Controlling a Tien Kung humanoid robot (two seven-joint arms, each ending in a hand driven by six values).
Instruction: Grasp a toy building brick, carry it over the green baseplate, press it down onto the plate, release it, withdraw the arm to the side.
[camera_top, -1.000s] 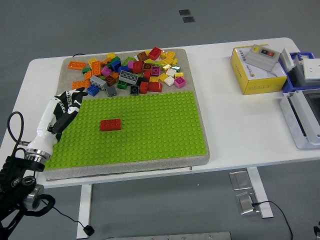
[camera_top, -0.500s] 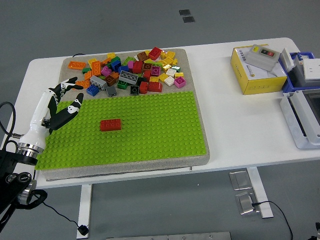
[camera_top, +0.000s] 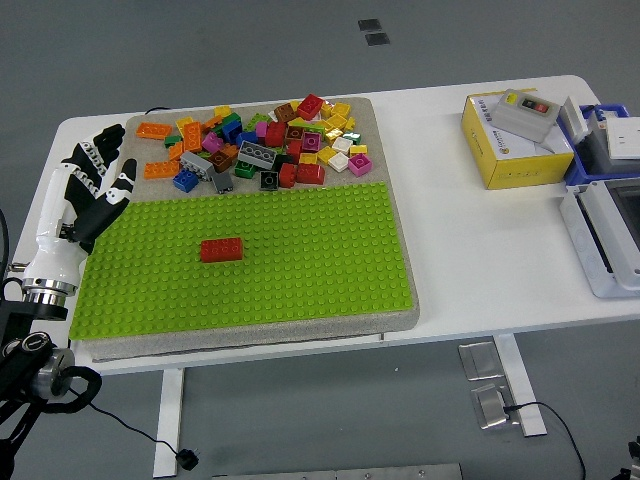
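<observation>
Red brick (camera_top: 221, 250) on green baseplate (camera_top: 300, 250); left hand (camera_top: 85, 190) empty, fingers spread

A yellow box (camera_top: 513, 144) beside blue-and-grey cases (camera_top: 604, 208), right.

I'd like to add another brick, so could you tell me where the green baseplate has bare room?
The green baseplate is bare everywhere except for the red brick, left of centre. The widest free patch runs from that brick to the plate's right edge. The loose brick pile crowds the mat beyond the far edge. The left robot hand sits off the far-left corner.
</observation>
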